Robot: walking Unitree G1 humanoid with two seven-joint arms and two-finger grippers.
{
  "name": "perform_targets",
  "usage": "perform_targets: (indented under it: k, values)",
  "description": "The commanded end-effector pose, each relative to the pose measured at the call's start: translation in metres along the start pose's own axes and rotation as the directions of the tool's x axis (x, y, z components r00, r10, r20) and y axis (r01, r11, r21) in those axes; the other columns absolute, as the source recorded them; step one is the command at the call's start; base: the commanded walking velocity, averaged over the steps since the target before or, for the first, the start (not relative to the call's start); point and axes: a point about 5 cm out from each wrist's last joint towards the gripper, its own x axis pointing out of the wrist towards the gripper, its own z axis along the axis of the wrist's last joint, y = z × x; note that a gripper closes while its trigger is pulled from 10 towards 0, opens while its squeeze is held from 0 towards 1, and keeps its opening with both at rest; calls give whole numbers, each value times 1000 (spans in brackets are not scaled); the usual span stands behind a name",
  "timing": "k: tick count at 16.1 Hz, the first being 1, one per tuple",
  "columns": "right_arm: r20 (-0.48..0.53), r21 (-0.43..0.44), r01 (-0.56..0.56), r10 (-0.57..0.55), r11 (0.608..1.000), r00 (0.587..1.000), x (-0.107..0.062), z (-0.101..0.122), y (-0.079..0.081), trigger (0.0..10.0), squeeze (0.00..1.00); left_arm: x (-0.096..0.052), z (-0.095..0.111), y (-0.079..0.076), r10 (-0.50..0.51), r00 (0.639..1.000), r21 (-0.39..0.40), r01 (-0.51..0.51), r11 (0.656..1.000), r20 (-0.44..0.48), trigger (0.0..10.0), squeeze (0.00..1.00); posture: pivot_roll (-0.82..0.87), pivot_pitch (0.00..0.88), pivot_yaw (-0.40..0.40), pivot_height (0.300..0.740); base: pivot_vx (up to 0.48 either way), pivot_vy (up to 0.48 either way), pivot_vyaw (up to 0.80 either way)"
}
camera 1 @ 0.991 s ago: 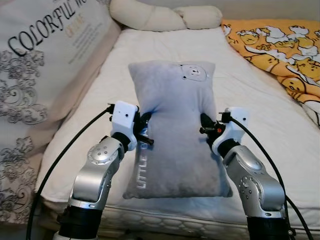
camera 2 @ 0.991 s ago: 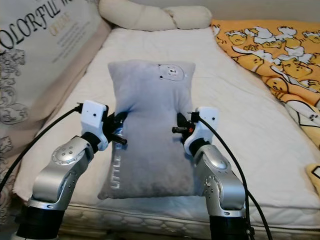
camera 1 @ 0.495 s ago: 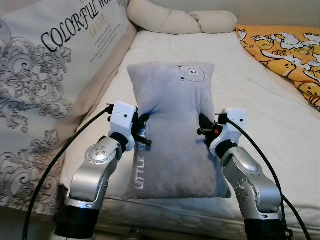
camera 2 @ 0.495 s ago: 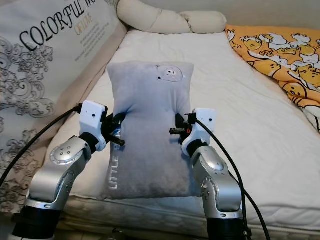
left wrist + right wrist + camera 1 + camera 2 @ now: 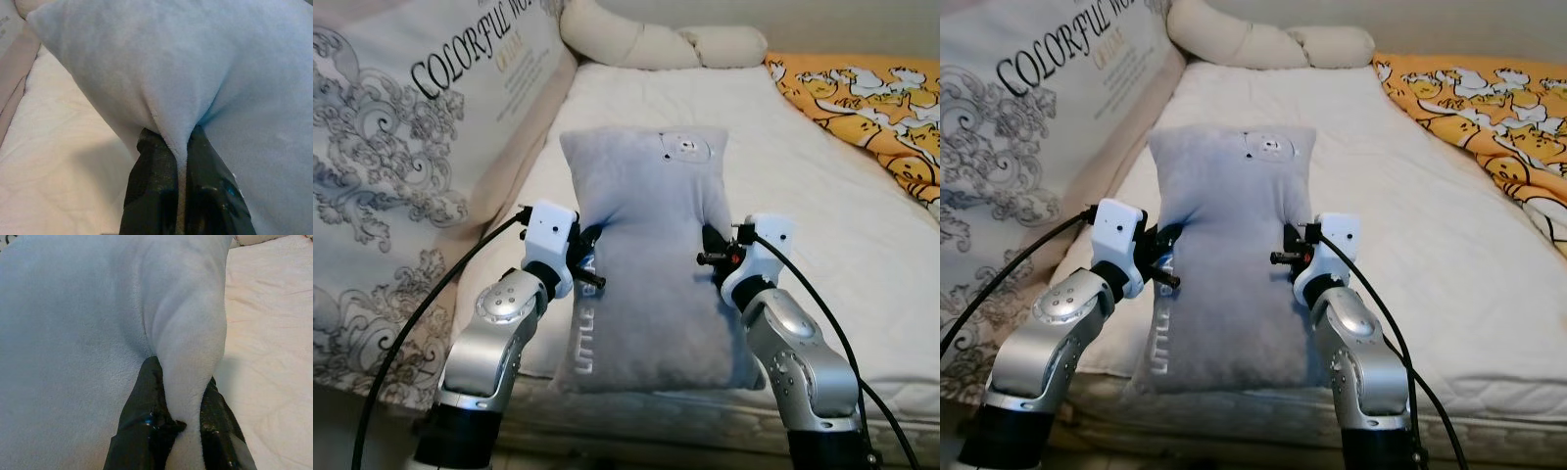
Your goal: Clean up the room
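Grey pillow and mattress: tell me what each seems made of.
Grey pillow: looks like soft plush fabric with a matte nap, bunching where each end effector pinches it. Mattress: apparently off-white quilted cloth, with faint stitched padding lines.

The big patterned cushion (image 5: 401,147) leaning along the bed's left side had "COLORFUL" printed in large black letters with smaller illegible lines under it, and the grey pillow (image 5: 651,284) had "LITTLE" running along its lower left edge.

We can see the pillow (image 5: 646,264) fabric between the left gripper (image 5: 178,161) fingers (folded inside); print cropped.
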Motion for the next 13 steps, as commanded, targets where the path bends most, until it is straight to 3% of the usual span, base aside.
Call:
perform_targets:
  k: [1,2,13]
  values:
    - [28,0,34,-34,999,999,-2,6,-8,10000,0,-3,8,6,24,999,14,-25,1000,28,10000,0,-1,0,68,740,0,296,0]
    - [21,35,12,-13,999,1000,-3,6,-7,10000,0,-2,8,6,24,999,14,-25,1000,27,10000,0,0,0,66,740,0,300,0]
    - [20,75,-1,-1,997,1000,1,5,-2,10000,0,-1,9,8,11,1000,32,-11,999,18,10000,0,11,0,80,740,0,304,0]
